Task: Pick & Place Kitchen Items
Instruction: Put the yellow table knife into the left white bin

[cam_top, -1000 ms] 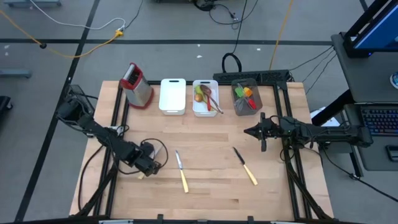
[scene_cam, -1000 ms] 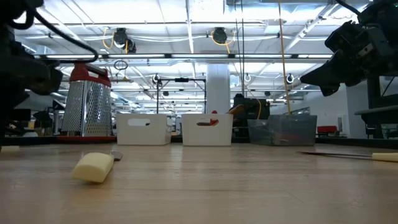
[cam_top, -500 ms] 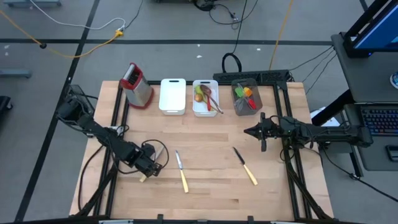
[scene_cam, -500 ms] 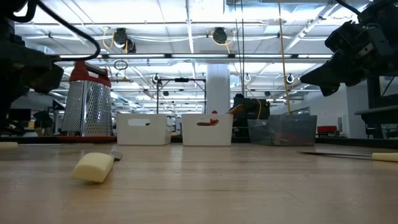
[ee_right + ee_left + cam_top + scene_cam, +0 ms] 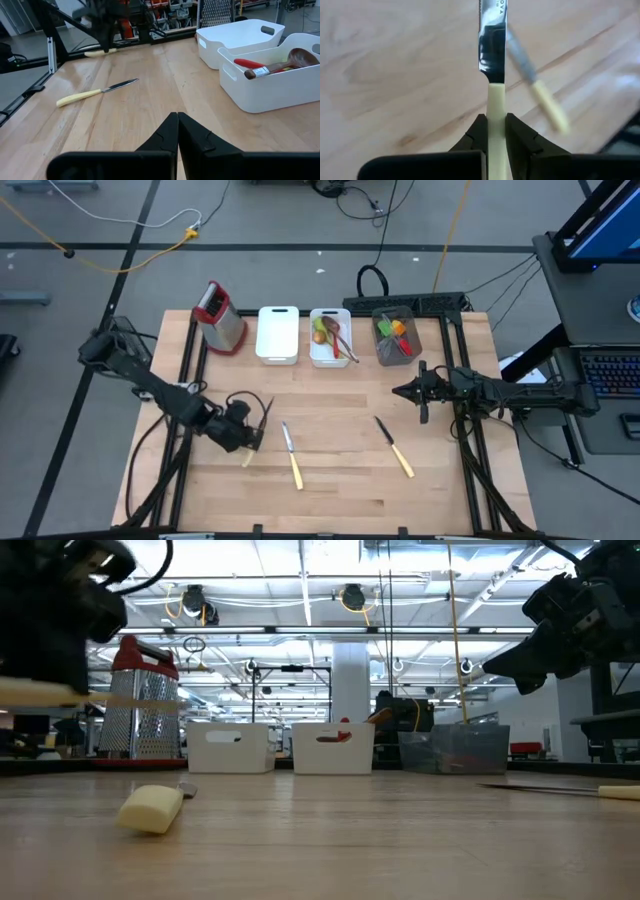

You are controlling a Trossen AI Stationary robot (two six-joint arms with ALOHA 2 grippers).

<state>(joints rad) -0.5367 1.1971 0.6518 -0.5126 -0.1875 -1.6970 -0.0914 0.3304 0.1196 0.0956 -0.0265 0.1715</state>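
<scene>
A cream-handled knife (image 5: 491, 70) is clamped by its handle in the left gripper (image 5: 243, 432), lower left of the high view, lifted off the table (image 5: 340, 500). Two more knives (image 5: 292, 455) (image 5: 394, 446) are left lying lower centre. The right gripper (image 5: 421, 399) is parked mid-right, fingers pressed together on nothing. Spoons are seen in the white tray (image 5: 329, 358) up top.
</scene>
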